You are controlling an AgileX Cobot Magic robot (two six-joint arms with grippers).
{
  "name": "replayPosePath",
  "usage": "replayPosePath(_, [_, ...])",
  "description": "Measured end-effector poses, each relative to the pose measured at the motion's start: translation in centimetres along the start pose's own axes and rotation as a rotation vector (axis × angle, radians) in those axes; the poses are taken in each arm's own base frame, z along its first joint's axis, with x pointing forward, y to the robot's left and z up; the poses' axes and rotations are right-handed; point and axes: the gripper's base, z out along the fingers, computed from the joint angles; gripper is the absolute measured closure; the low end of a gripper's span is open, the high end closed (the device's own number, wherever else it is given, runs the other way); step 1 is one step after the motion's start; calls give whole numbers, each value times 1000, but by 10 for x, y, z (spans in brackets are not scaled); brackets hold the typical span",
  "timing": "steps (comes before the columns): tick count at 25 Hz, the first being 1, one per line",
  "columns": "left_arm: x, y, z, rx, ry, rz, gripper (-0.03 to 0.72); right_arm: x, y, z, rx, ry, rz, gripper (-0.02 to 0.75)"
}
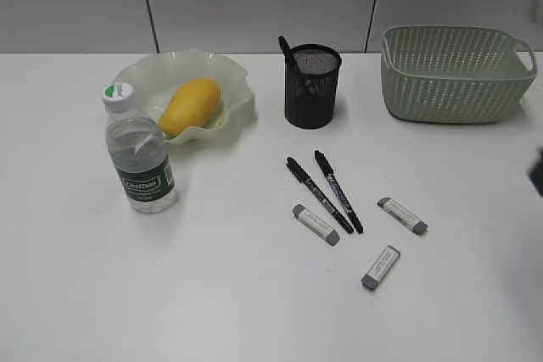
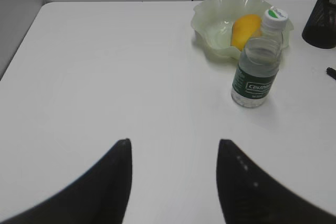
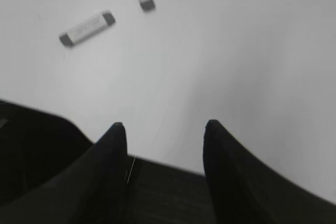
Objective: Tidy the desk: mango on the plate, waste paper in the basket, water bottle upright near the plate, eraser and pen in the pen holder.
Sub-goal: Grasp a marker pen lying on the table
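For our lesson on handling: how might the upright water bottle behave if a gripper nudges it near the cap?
The water bottle stands tall on a narrow base, so it probably tips. Its round body would likely roll afterwards. The smooth clear plastic may slip.

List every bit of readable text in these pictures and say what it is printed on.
"Cestbon": on the dark green label of the water bottle, legible in the exterior and left wrist views.
White print on the two pens lying on the desk: too small to read.
Print on the three erasers: blurred, unreadable.
Marking on the bottle cap: too small to read.
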Motion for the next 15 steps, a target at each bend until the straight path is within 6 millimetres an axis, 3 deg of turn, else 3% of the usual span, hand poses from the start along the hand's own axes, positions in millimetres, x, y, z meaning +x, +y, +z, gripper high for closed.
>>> replayPosePath(4, [0,-1,0,14,1,-8,321,81,-8,-37,-2,-59,41,358])
replayPosePath(8, [-2,-5,4,47,25,30,326,137,-13,-57,-22,-275,54,358])
replayPosePath(11, [-17,-20,12,181,72,146,351,166,-15,-62,-32,-415,46,358])
replayPosePath(15, [-55,-38,34,314,82,182,435,184,-16,-69,-45,-606,45,358])
